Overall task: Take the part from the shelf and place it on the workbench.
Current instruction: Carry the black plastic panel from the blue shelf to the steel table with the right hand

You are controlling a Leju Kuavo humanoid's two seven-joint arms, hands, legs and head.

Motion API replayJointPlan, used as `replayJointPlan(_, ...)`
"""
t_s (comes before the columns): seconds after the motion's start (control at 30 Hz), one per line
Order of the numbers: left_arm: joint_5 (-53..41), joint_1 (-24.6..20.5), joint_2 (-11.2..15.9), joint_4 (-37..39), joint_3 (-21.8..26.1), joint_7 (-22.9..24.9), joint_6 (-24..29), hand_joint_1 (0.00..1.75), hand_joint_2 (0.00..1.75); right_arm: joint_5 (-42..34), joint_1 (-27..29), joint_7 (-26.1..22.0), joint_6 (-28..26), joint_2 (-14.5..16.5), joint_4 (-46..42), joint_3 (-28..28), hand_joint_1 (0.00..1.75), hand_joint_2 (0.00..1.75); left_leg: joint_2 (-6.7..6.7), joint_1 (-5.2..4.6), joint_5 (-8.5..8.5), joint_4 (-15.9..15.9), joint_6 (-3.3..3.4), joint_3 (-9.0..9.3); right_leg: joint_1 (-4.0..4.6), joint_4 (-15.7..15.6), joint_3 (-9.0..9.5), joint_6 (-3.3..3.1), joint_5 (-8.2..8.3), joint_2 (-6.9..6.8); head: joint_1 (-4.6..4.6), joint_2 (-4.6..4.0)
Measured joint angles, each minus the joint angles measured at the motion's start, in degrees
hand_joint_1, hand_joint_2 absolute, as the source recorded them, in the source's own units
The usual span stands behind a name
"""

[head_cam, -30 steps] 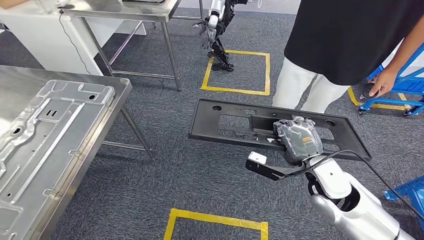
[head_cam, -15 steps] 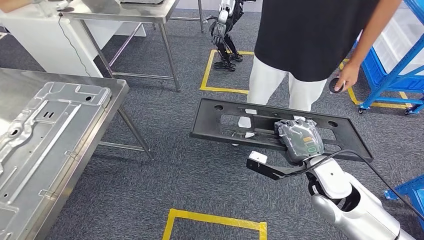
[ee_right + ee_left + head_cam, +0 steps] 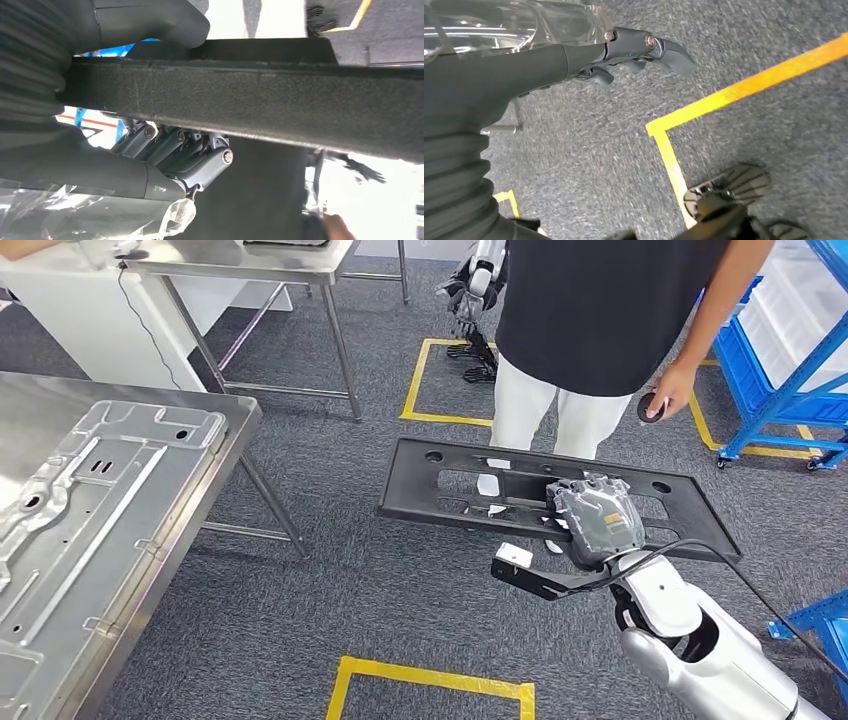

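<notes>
one black part (image 3: 545,495) hangs flat over the carpet in the head view, gripped at its near edge by the right hand (image 3: 598,520); the steel workbench (image 3: 215,455) stands well apart to the left, a person (image 3: 600,330) just beyond. left wrist view: left hand (image 3: 629,50) open and empty above yellow tape (image 3: 744,87). right wrist view: fingers (image 3: 175,150) clamp the part's edge.

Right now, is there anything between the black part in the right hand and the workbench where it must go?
Nothing visible: the right hand holds the black part over bare carpet, and the workbench is apart to its left. A metal panel already lies on it.
</notes>
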Motion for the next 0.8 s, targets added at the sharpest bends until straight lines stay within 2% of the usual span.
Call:
replayJointPlan(0.03, -0.01, -0.03, 0.01, 0.0, 0.0, 0.0, 0.0, 0.0, 1.75, 0.01, -0.04, -0.01, -0.01, -0.02, -0.01, -0.01, 1.75, 1.75, 0.01, 0.16, 0.3, -0.51, 0.24, 0.3, 0.07, 1.71, -0.72, 0.18, -1.2, -0.03, 0.02, 0.0)
replayJointPlan(0.07, -0.01, -0.08, 0.01, 0.0, 0.0, 0.0, 0.0, 0.0, 1.75, 0.01, -0.05, -0.01, -0.01, -0.04, 0.0, -0.02, 1.75, 1.75, 0.02, 0.32, 0.51, -0.88, 0.39, 0.55, 0.15, 4.79, -2.08, 0.29, -3.02, -0.07, 0.04, 0.0)
replayJointPlan(0.13, -0.01, -0.08, -0.02, 0.0, 0.0, 0.0, -0.01, 0.0, 1.75, 0.01, 0.05, -0.02, 0.01, -0.04, 0.01, -0.01, 1.75, 1.75, 0.01, 0.29, 0.57, -0.95, 0.53, 0.6, 0.25, 13.29, -6.02, 0.46, -6.78, -0.08, 0.05, -0.01)
replayJointPlan(0.17, 0.0, -0.02, -0.05, 0.0, 0.0, 0.0, -0.02, 0.0, 1.75, 0.0, 0.13, -0.02, 0.01, -0.04, 0.02, -0.01, 1.75, 1.75, 0.0, 0.3, 0.56, -0.93, 0.53, 0.59, 0.24, 16.36, -7.5, 0.57, -7.66, -0.09, 0.05, -0.01)
replayJointPlan(0.2, 0.0, 0.03, -0.07, 0.0, 0.0, 0.0, -0.02, 0.0, 1.75, -0.01, 0.18, -0.02, 0.01, -0.04, 0.02, 0.0, 1.75, 1.75, 0.0, 0.34, 0.55, -0.86, 0.51, 0.59, 0.19, 17.21, -7.93, 0.68, -7.4, -0.1, 0.05, -0.01)
replayJointPlan(0.23, 0.0, 0.06, -0.07, 0.0, 0.0, 0.0, -0.02, 0.0, 1.75, -0.01, 0.18, -0.02, 0.01, -0.04, 0.02, 0.0, 1.75, 1.75, -0.02, 0.42, 0.49, -0.75, 0.44, 0.6, 0.12, 15.52, -7.09, 0.8, -6.04, -0.11, 0.05, -0.01)
replayJointPlan(0.3, -0.01, 0.03, -0.06, 0.0, 0.0, 0.0, -0.02, 0.0, 1.75, -0.01, 0.08, -0.02, 0.01, -0.04, 0.02, 0.0, 1.75, 1.75, -0.1, 0.56, 0.16, -0.2, 0.05, 0.52, -0.13, 6.97, -2.7, 1.11, -2.01, -0.11, 0.06, -0.01)
replayJointPlan(0.33, -0.01, -0.01, -0.05, 0.0, 0.0, 0.0, -0.01, 0.0, 1.75, -0.01, 0.04, -0.02, 0.01, -0.04, 0.01, 0.0, 1.75, 1.75, -0.14, 0.52, -0.09, 0.28, -0.23, 0.32, -0.21, 3.12, -0.74, 1.11, -0.64, -0.01, 0.05, -0.01)
replayJointPlan(0.37, -0.01, -0.03, -0.04, 0.0, 0.0, 0.0, -0.01, 0.0, 1.75, -0.01, 0.02, -0.02, 0.01, -0.03, 0.01, 0.01, 1.75, 1.75, -0.17, 0.47, -0.26, 0.67, -0.49, 0.08, -0.23, 0.67, 0.45, 1.0, 0.07, 0.09, 0.04, -0.01)
replayJointPlan(0.4, -0.01, -0.02, -0.03, 0.0, 0.0, 0.0, 0.0, 0.0, 1.75, -0.01, 0.04, -0.02, 0.01, -0.03, 0.01, 0.01, 1.75, 1.75, -0.19, 0.37, -0.35, 0.93, -0.71, -0.17, -0.16, -0.33, 0.86, 0.77, 0.21, 0.19, 0.03, -0.01)
replayJointPlan(0.47, 0.0, 0.08, -0.01, 0.0, 0.0, 0.0, 0.0, 0.0, 1.75, -0.01, 0.07, -0.02, 0.01, -0.02, 0.02, 0.02, 1.75, 1.75, -0.17, 0.43, -0.47, 1.19, -1.0, -0.46, -0.01, -0.36, 0.69, 0.16, 0.34, 0.24, 0.04, -0.01)
replayJointPlan(0.53, 0.0, 0.12, -0.01, 0.0, 0.0, 0.0, 0.0, 0.0, 1.75, 0.0, 0.0, -0.01, 0.01, -0.03, 0.02, 0.0, 1.75, 1.75, -0.09, 0.63, -2.12, 3.49, -1.56, -1.43, -0.08, -0.4, 0.67, -0.37, 0.5, 0.18, 0.0, -0.01)
replayJointPlan(0.57, 0.0, 0.1, -0.02, -0.01, 0.0, 0.0, 0.0, 0.0, 1.75, 0.01, -0.03, -0.01, 0.01, -0.03, 0.02, -0.01, 1.75, 1.75, -0.05, 0.79, -3.82, 6.46, -1.93, -2.7, -0.14, -0.43, 0.67, -0.6, 0.55, 0.13, -0.02, -0.01)
replayJointPlan(0.63, -0.01, 0.1, -0.05, -0.01, 0.0, 0.0, 0.0, 0.0, 1.75, 0.01, -0.02, -0.01, 0.01, -0.03, 0.02, -0.02, 1.75, 1.75, -0.02, 1.09, -7.8, 15.37, -2.49, -6.72, -0.08, -0.42, 0.61, -0.81, 0.55, 0.07, -0.07, -0.01)
replayJointPlan(0.67, -0.01, 0.13, -0.05, -0.01, 0.0, 0.0, 0.0, 0.0, 1.75, 0.01, -0.01, -0.02, 0.01, -0.02, 0.02, -0.01, 1.75, 1.75, -0.02, 1.17, -8.98, 18.95, -2.6, -8.42, -0.04, -0.42, 0.59, -0.82, 0.54, 0.05, -0.08, -0.01)
replayJointPlan(0.7, -0.01, 0.17, -0.05, 0.0, 0.0, 0.0, 0.0, 0.0, 1.75, 0.01, -0.01, -0.02, 0.01, -0.02, 0.02, -0.01, 1.75, 1.75, -0.02, 1.21, -9.15, 20.53, -2.58, -9.23, -0.01, -0.41, 0.6, -0.82, 0.54, 0.04, -0.08, -0.01)
replayJointPlan(0.73, -0.01, 0.19, -0.05, 0.0, 0.0, 0.0, 0.0, 0.0, 1.75, 0.01, -0.01, -0.02, 0.01, -0.02, 0.02, 0.0, 1.75, 1.75, -0.03, 1.2, -8.13, 19.39, -2.44, -8.73, 0.02, -0.42, 0.65, -0.82, 0.53, 0.05, -0.08, -0.01)
replayJointPlan(0.77, -0.01, 0.17, -0.05, 0.0, 0.0, 0.0, 0.0, 0.0, 1.75, 0.01, -0.03, -0.01, 0.01, -0.02, 0.01, -0.01, 1.75, 1.75, -0.03, 1.15, -6.16, 15.85, -2.18, -7.09, 0.03, -0.43, 0.73, -0.82, 0.51, 0.07, -0.08, -0.01)
replayJointPlan(0.8, -0.01, 0.12, -0.05, 0.0, 0.0, 0.0, 0.0, 0.0, 1.75, 0.01, -0.05, -0.01, 0.01, -0.02, 0.01, -0.01, 1.75, 1.75, -0.01, 1.03, -3.84, 10.91, -1.81, -4.76, 0.01, -0.48, 0.8, -0.82, 0.49, 0.08, -0.08, -0.01)
